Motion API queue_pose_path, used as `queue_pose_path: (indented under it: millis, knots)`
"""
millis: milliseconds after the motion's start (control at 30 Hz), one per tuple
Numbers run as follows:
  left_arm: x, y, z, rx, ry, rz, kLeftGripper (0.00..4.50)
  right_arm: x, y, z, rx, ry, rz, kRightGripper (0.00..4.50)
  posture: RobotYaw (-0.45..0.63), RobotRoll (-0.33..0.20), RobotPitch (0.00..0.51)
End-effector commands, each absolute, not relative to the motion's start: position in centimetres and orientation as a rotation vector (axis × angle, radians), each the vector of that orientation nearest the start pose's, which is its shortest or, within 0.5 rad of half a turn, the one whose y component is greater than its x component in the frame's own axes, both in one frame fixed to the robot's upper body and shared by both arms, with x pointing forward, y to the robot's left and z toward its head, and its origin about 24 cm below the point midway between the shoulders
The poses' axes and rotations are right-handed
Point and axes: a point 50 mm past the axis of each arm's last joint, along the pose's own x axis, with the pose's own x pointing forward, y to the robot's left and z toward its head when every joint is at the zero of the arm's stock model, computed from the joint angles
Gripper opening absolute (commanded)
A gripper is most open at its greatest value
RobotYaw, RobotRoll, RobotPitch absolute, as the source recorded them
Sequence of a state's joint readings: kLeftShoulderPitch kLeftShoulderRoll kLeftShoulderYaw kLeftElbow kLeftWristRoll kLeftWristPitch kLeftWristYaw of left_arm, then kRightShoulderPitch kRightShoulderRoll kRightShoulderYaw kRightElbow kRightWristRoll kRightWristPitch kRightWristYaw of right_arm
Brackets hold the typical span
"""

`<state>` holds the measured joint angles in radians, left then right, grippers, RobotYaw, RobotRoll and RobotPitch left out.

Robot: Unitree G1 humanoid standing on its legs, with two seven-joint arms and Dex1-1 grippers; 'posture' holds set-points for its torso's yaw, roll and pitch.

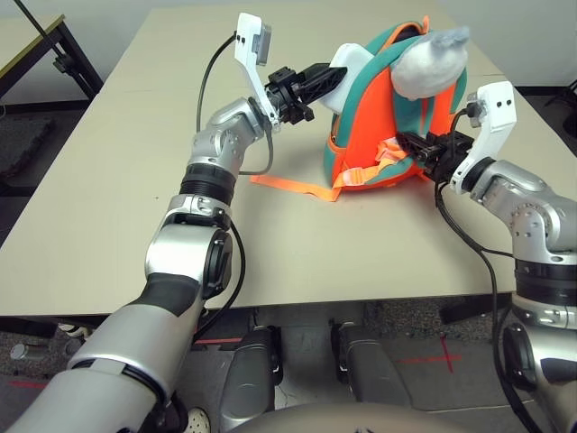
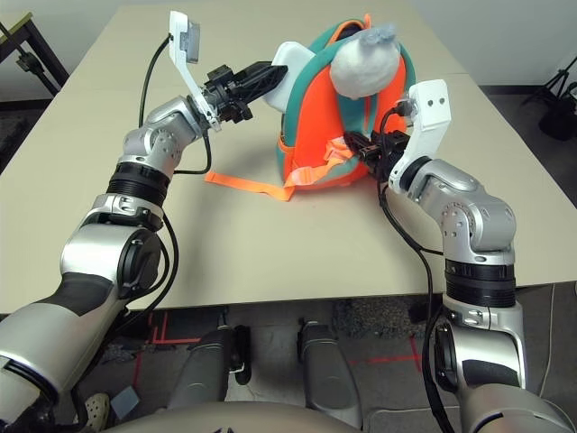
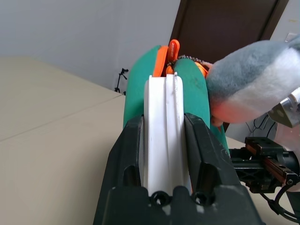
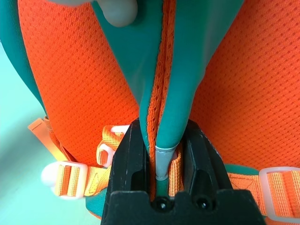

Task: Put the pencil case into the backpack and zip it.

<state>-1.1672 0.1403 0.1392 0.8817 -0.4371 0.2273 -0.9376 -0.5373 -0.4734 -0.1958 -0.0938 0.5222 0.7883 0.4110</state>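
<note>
On tabletop [image 1: 108, 180], far side: backpack [image 1: 361, 153] stands up. Left claw [image 1: 335, 79] holds pencil case [image 1: 353, 68] at bag's top left edge, not yet inside. Right claw [image 1: 404, 142] pinches backpack strap [image 4: 183, 84]. Left to do: push case in, zip.

I count one backpack [image 1: 374, 135], orange and teal, standing on one table [image 1: 108, 207]. I see one white pencil case [image 1: 350, 65] at the top of the backpack. One grey fluffy piece [image 1: 431, 61] sits on the backpack's top too. One long orange strap [image 1: 297, 187] lies flat by the backpack's foot. I see two arms with two grippers: the left gripper [image 1: 326, 79] near the backpack's top and the right gripper [image 1: 410, 144] by its side.
</note>
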Motion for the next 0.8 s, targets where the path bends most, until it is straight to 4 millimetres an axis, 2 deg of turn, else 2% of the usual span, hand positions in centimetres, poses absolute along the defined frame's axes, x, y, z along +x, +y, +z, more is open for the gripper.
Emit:
queue_pose_path:
  millis: [33,333,467,600,700,800]
  knots:
    - [39.3,6.8,22.2,-0.285,-0.16,-1.137,1.2,31.7,-19.9,18.4,0.056,0.089,0.476,0.8,-0.2,0.0,0.134]
    - [39.8,5.6,20.5,-0.202,-0.092,-1.063,1.2,31.7,-19.8,18.5,0.045,0.087,0.479,0.8,-0.21,0.0,0.13]
    - [40.0,5.6,20.4,-0.176,-0.092,-1.025,1.2,31.6,-19.8,18.6,0.042,0.086,0.478,0.8,-0.22,0.0,0.128]
    - [39.9,5.7,21.1,-0.192,-0.126,-1.047,1.18,31.6,-19.8,18.5,0.041,0.086,0.476,0.8,-0.22,0.0,0.126]
    - [39.9,6.3,21.9,-0.218,-0.158,-1.032,2.19,31.6,-19.8,18.5,0.041,0.086,0.477,0.8,-0.22,0.0,0.126]
    - [40.0,7.4,23.0,-0.26,-0.207,-1.003,3.43,31.7,-19.7,18.4,0.041,0.086,0.477,0.8,-0.22,0.0,0.126]
